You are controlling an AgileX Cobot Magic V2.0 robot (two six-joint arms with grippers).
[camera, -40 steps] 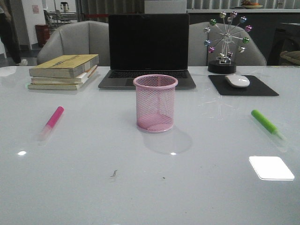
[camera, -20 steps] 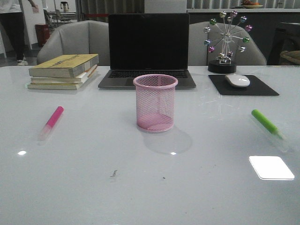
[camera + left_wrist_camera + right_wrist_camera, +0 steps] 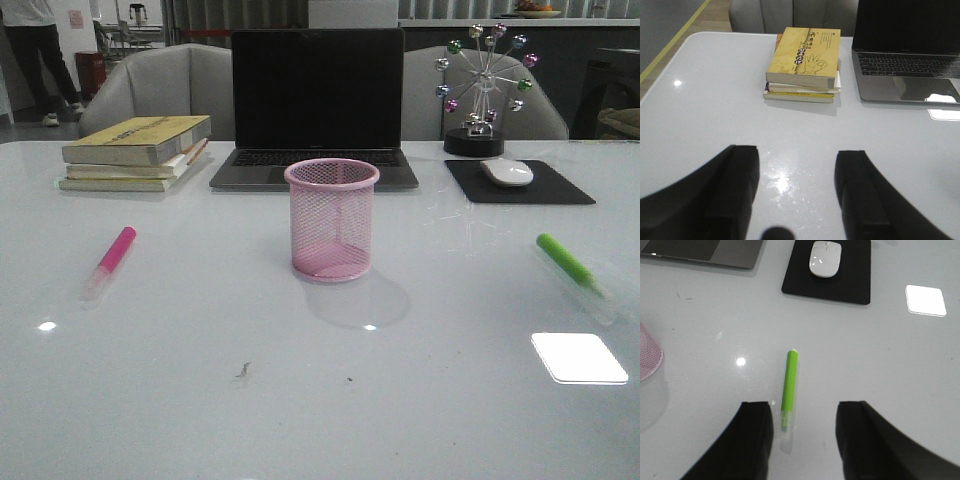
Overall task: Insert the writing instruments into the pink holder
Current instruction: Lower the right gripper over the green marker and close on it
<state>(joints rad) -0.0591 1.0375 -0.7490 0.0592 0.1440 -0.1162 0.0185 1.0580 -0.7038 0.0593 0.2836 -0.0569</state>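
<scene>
Pink holder (image 3: 331,220) stands upright mid-table, pink marker (image 3: 111,259) left, green marker (image 3: 570,265) right.

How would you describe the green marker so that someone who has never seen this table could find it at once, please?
Start at the white table and find the black mouse pad with the white mouse on the robot's right. The green marker lies flat on the bare tabletop nearer the robot than that pad. It is lime green with a pale clear cap, unlike the pink marker on the opposite side.
</scene>
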